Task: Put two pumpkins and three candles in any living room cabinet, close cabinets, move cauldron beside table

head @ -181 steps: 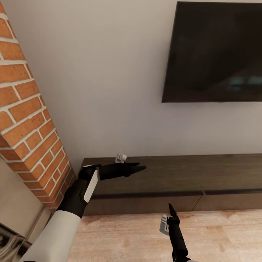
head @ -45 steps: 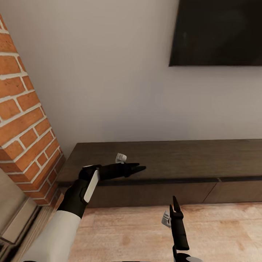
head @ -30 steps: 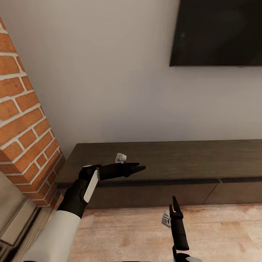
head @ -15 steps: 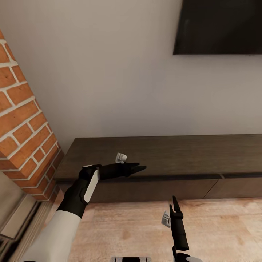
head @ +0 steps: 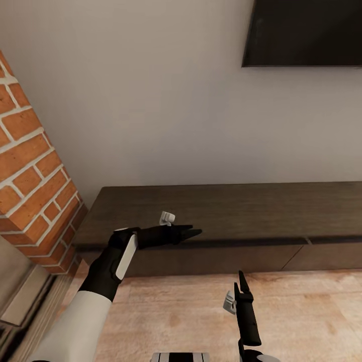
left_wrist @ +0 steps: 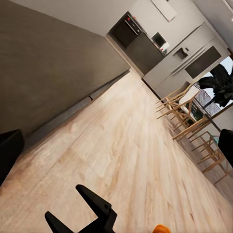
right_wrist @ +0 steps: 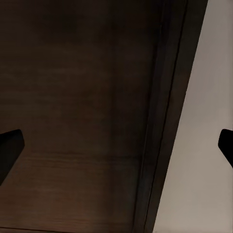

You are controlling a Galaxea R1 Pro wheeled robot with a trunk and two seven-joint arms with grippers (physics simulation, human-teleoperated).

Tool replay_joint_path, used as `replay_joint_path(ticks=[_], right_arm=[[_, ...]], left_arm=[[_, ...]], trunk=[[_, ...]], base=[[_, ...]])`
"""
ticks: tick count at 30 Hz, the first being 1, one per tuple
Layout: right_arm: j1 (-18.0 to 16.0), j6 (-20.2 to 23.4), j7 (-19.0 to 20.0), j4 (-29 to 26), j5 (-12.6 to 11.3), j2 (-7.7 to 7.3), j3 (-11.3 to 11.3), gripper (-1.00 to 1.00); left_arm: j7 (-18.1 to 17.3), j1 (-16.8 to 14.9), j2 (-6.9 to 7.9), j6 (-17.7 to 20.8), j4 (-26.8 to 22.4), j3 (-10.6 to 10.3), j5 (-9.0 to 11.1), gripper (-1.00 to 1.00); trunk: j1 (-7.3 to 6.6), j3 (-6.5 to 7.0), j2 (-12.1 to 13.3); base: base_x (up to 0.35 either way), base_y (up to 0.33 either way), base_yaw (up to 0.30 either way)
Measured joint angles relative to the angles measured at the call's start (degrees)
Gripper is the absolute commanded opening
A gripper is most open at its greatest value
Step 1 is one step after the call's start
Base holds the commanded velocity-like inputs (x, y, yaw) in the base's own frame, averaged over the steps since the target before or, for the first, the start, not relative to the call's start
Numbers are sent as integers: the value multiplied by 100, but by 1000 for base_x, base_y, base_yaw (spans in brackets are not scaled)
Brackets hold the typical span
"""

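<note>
The long dark-brown cabinet [head: 236,211] runs along the wall ahead, its fronts shut. My left gripper [head: 195,232] hangs over its front edge near the left end, pointing right, open and empty. In the left wrist view the cabinet front [left_wrist: 48,73] stretches beside the wooden floor, and the orange top of a pumpkin [left_wrist: 160,228] peeks in at the frame's edge. My right gripper [head: 241,277] points at the cabinet from over the floor, open and empty. In the right wrist view its fingertips [right_wrist: 9,145] stand wide apart before the cabinet's dark wood [right_wrist: 77,97]. Candles, cauldron and table are out of view.
A brick fireplace column [head: 30,166] stands close on the left. A dark TV [head: 301,30] hangs on the wall above the cabinet. Pale wooden floor [head: 311,311] lies in front. Far along the room are dining chairs [left_wrist: 187,111] and a kitchen [left_wrist: 145,43].
The whole head view has shifted: the TV sits higher in the picture and more of the cabinet top and floor shows, so the camera moved. Both arms hold the same pose.
</note>
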Motion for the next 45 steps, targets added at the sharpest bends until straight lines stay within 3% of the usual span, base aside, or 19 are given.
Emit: replay_joint_path(ticks=[26, 31, 37, 45], right_arm=[[-2, -28, -5, -68, -43, -21, -32, 100], [-6, -328, 37, -77, -54, -46, -34, 100], [-9, -623, 517, -154, -68, -52, -41, 100], [-15, -641, 613, -292, -70, -38, -53, 100]], left_arm=[[0, 0, 5, 0, 22, 11, 4, 100], [0, 0, 4, 0, 21, 7, 4, 100], [0, 0, -2, 0, 0, 5, 4, 100], [0, 0, 5, 0, 8, 5, 4, 100]], trunk=[[0, 0, 0], [0, 0, 0], [0, 0, 0], [0, 0, 0]], base=[[43, -21, 0], [1, 0, 0], [141, 0, 0], [23, 0, 0]])
